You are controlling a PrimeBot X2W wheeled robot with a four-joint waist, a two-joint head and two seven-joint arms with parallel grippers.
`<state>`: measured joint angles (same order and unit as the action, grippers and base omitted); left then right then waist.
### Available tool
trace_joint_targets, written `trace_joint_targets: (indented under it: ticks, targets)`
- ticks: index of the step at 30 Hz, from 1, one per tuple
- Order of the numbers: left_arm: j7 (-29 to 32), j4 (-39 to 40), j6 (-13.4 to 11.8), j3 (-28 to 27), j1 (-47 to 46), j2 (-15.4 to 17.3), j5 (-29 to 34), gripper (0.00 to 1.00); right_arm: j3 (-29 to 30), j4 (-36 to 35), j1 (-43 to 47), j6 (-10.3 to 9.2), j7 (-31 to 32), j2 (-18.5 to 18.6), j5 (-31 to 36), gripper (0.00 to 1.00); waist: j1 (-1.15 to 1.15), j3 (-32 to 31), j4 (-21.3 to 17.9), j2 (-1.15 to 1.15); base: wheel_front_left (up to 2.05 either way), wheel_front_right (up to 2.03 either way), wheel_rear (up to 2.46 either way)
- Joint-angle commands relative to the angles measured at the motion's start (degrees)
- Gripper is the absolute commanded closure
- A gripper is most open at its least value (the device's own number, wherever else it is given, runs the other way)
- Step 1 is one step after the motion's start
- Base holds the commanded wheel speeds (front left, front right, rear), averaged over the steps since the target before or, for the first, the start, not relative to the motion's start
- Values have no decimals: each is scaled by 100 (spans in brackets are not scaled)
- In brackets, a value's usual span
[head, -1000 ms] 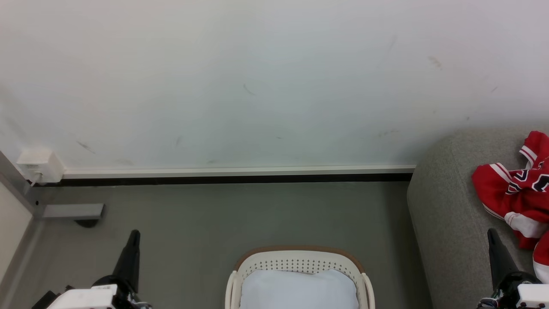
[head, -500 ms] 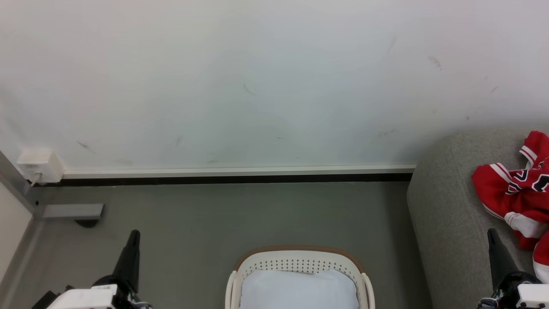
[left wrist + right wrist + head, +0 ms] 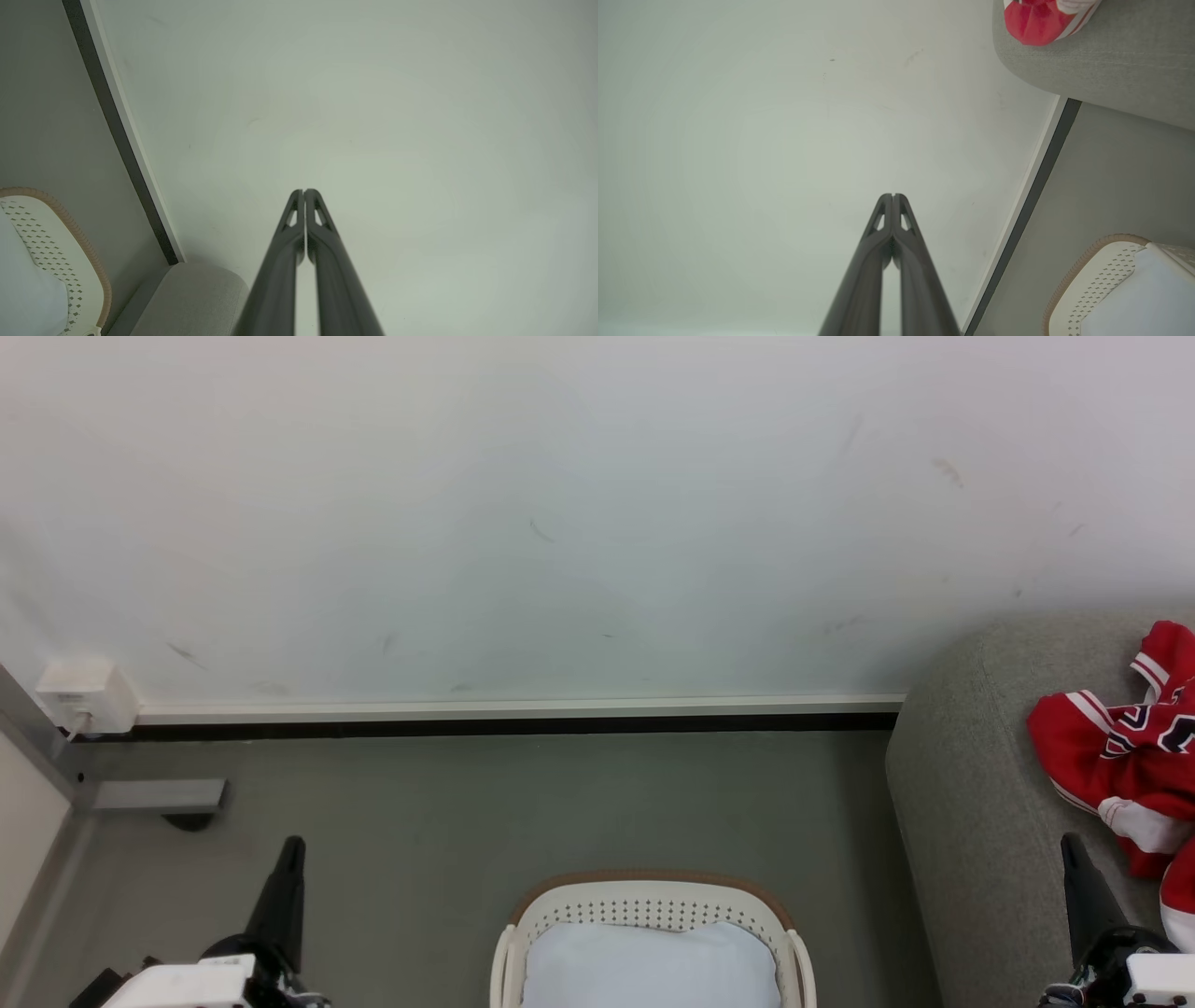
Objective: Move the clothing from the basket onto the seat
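The red clothing [image 3: 1130,747] with white stripes and dark numbers lies crumpled on the grey seat [image 3: 971,803] at the right. The cream basket [image 3: 653,905] with a brown rim stands on the floor at bottom centre, with a pale blue-white pad [image 3: 651,966] in it. My left gripper [image 3: 292,845] is shut and empty at lower left, left of the basket. My right gripper [image 3: 1069,840] is shut and empty at lower right, over the seat near the clothing.
A white wall with a white and black baseboard [image 3: 513,717] runs behind the grey floor. A white outlet box [image 3: 84,695] and a grey bracket [image 3: 154,795] sit at the far left. In the wrist views both shut grippers [image 3: 304,191] [image 3: 892,195] point at the wall.
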<state>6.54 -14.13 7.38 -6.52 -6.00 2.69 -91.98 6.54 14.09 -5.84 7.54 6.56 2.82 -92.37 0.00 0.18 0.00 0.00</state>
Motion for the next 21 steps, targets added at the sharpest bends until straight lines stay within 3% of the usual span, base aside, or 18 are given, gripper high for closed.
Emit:
trace_joint_targets:
  ticks: [1,21]
  targets:
    - [21,19,20,-7,-45,35,-79,100,18,-21,-68,-10,15,6,-8,100,0,0,0,0,0,0,0]
    - [20,19,20,-6,-45,36,-79,100,18,-22,-68,-10,15,6,-8,100,0,0,0,0,0,0,0]
